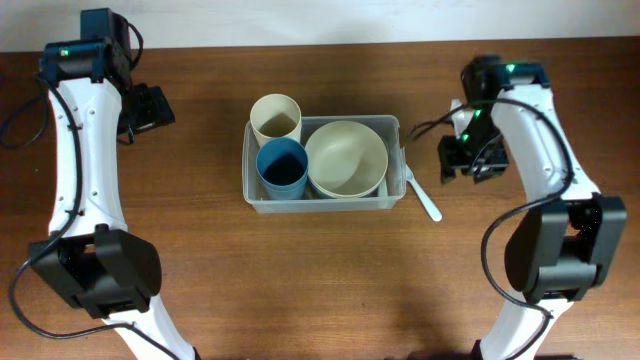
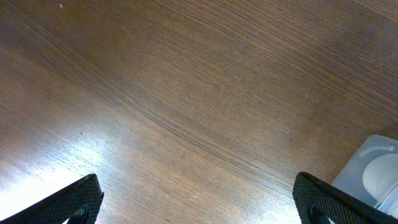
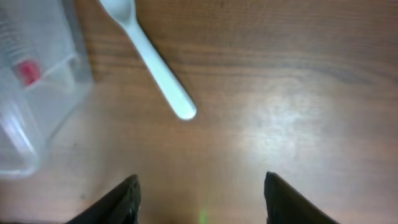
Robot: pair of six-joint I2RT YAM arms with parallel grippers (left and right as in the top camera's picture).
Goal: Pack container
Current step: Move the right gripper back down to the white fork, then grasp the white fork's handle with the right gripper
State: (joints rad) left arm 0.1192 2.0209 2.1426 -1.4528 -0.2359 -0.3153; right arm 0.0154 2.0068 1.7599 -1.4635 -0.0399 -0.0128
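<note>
The clear plastic container (image 1: 395, 128) sits mid-table. It holds a cream cup (image 1: 276, 118), a blue cup (image 1: 282, 167) and a cream bowl (image 1: 346, 158). A white spoon (image 1: 424, 195) lies on the table just right of the container, and also shows in the right wrist view (image 3: 152, 59). My left gripper (image 1: 150, 108) is open and empty over bare wood at the far left; the container's corner (image 2: 373, 174) shows at its right. My right gripper (image 1: 470, 160) is open and empty right of the spoon, with the container's wall (image 3: 31, 93) at its left.
The wooden table's back edge (image 1: 320, 45) meets a white wall. Both arm bases stand at the front left (image 1: 95, 270) and front right (image 1: 560, 250).
</note>
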